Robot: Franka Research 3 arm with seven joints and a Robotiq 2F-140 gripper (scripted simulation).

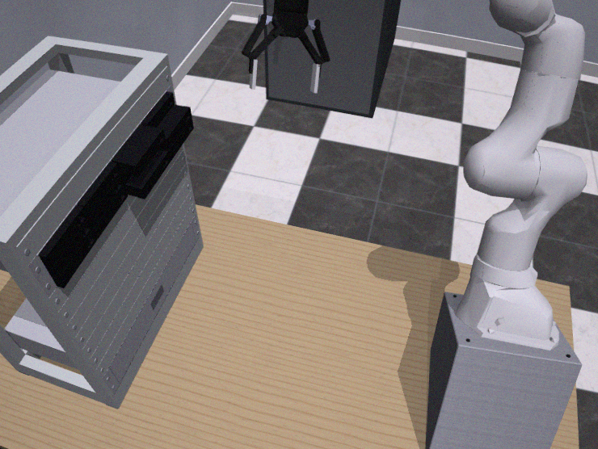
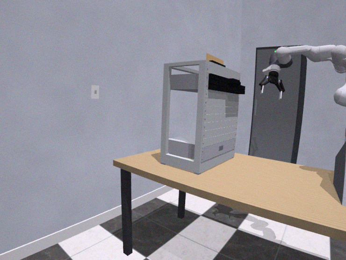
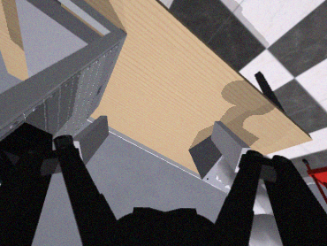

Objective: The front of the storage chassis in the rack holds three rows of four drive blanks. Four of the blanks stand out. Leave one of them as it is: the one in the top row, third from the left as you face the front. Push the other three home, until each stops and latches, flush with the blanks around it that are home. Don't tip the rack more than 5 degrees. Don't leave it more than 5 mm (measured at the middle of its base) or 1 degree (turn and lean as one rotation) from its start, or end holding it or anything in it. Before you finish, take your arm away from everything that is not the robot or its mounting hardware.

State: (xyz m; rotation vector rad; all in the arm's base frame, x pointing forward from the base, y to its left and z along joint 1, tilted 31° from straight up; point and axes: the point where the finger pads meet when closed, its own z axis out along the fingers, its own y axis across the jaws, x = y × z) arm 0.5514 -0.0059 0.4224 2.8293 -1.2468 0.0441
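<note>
Pincer fingers stood wide apart on the gripper [image 1: 284, 90] [image 2: 271, 95] [image 3: 160, 121], with nothing between them. It hung in the air, well apart from the rack [image 1: 86, 132] [image 2: 199, 120] [image 3: 53, 76], its fingertips pointing down. From across the room I saw a tall dark cabinet [image 1: 328, 62] [image 2: 277, 126] behind it. The rack stood upright on the wooden table [image 1: 289, 313] [image 2: 265, 181] [image 3: 155, 66], and the black storage chassis [image 1: 89, 226] [image 2: 220, 82] sat high in its front. Toward the right end, as one faced that front, dark blanks [image 1: 159, 164] [image 2: 240, 90] jutted out past their neighbours; they were too black for me to count or to tell every row. Across the table from the rack, the pale arm [image 1: 550, 72] [image 2: 299, 51] rose from its grey pedestal [image 1: 507, 400] [image 2: 339, 176] [image 3: 205, 157].
</note>
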